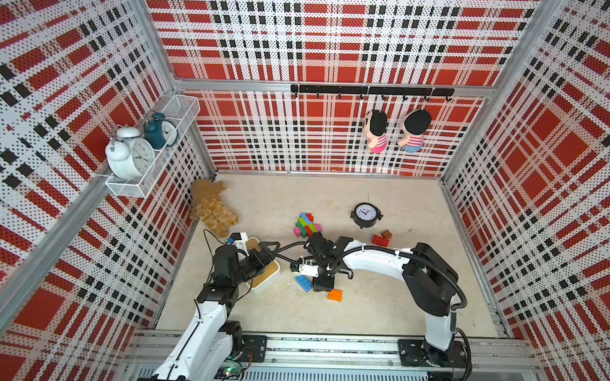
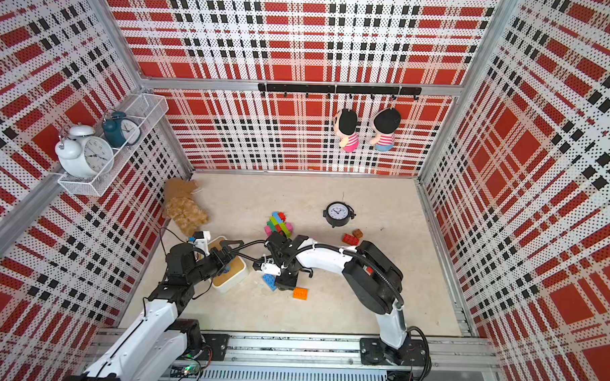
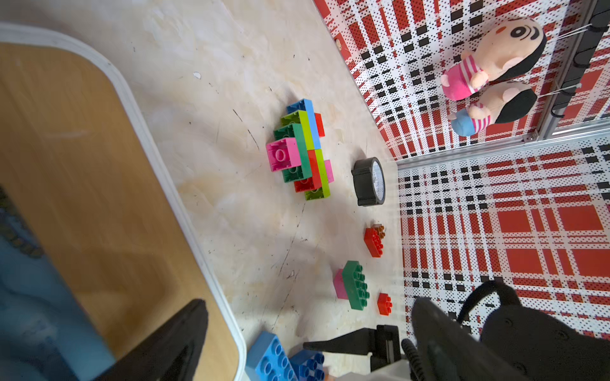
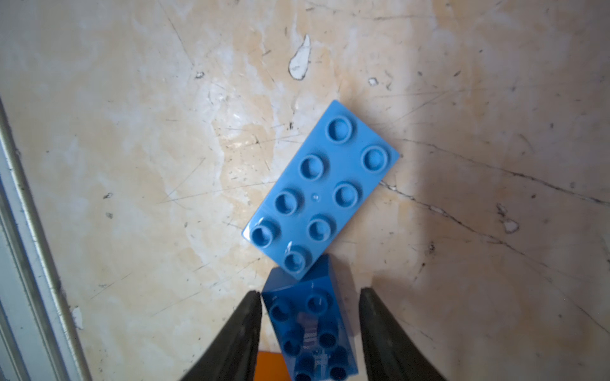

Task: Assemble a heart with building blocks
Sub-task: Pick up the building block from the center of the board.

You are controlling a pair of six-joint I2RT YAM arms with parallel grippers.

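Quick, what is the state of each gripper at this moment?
Left gripper: open, holding nothing.
Right gripper: jaws around the dark blue block; whether it is clamped cannot be told.

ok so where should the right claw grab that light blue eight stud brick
Across the two long side walls at mid-length of the light blue brick, coming straight down from above: it lies flat, studs up and skewed, so turn the right claw to match.
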